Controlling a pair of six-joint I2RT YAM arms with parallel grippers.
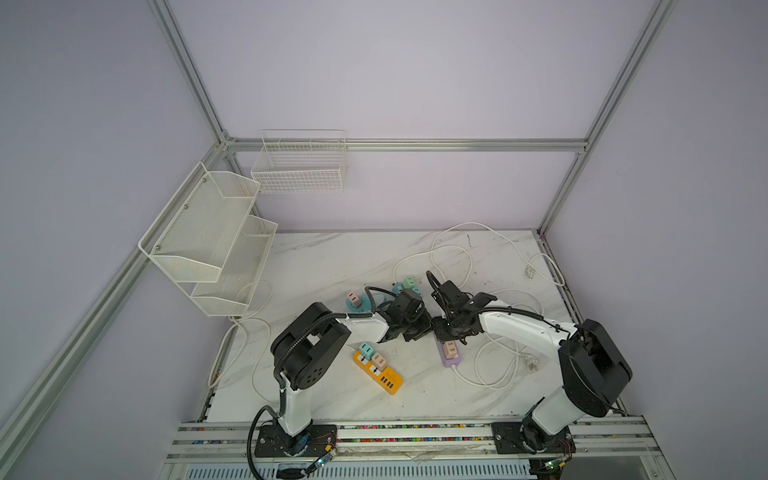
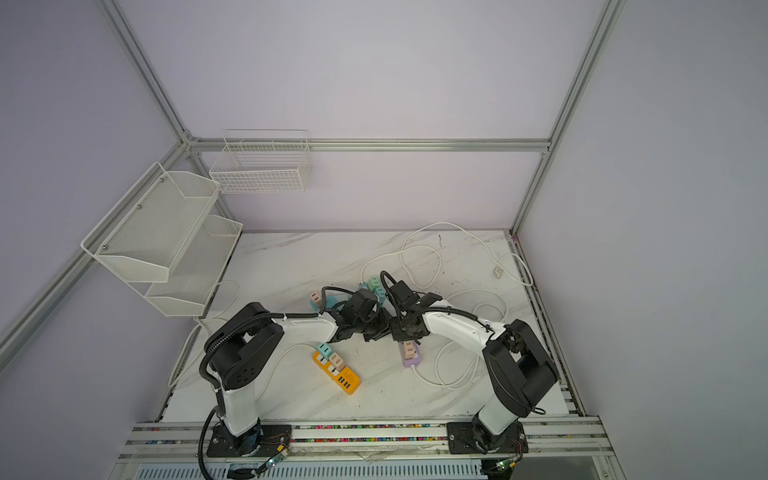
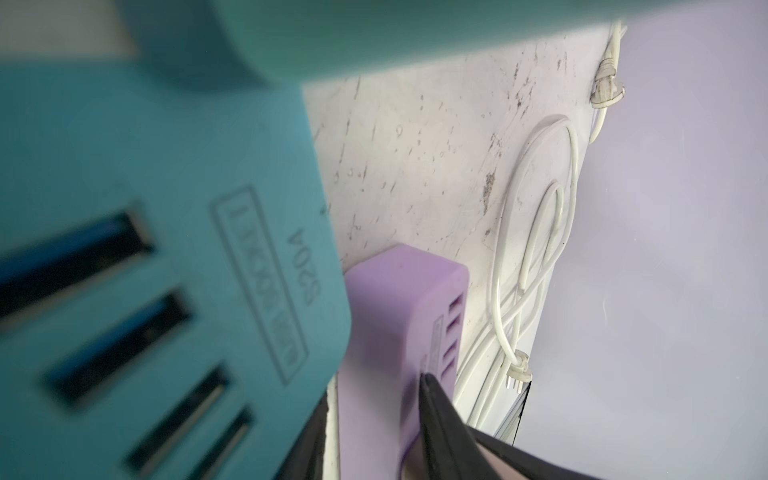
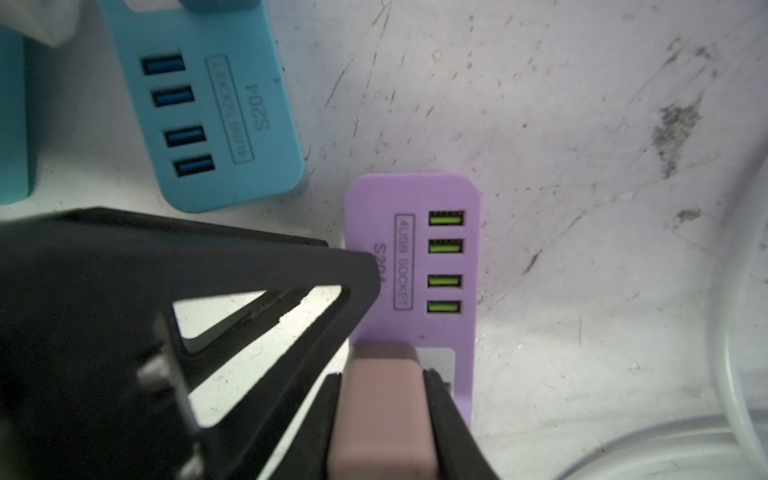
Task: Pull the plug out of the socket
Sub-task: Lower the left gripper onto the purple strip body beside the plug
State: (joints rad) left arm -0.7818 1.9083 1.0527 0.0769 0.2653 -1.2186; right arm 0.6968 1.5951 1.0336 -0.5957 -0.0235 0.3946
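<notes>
Both arms lean in over the middle of the marble table (image 1: 332, 257), and the action is on the purple power strip (image 4: 386, 199), which lies flat beside a blue strip (image 4: 208, 104) and well apart from an orange one (image 1: 378, 372). The pink plug (image 4: 378, 407) stands upright in the purple strip's top face, partway along it, between the row of green USB ports and the end where the white cord (image 1: 469, 374) leaves. The right gripper (image 4: 382, 380) is on it, its jaws clamped against the plug's two flat sides from above. The left gripper (image 3: 372, 399) comes in from the opposite side, drawn narrow. One fingertip (image 4: 361, 270) rests on the strip's top by the printed label, and the other sits just off the strip's edge. I can't tell whether it pinches that edge or only presses down. The strip's long axis runs roughly from the front rail toward the back wall, and the plug's prongs point straight down into it. To my eye the pull should go straight up from that face, with the right arm doing the pulling. The left arm has to pin the strip down, or the strip may lift along with the plug.
</notes>
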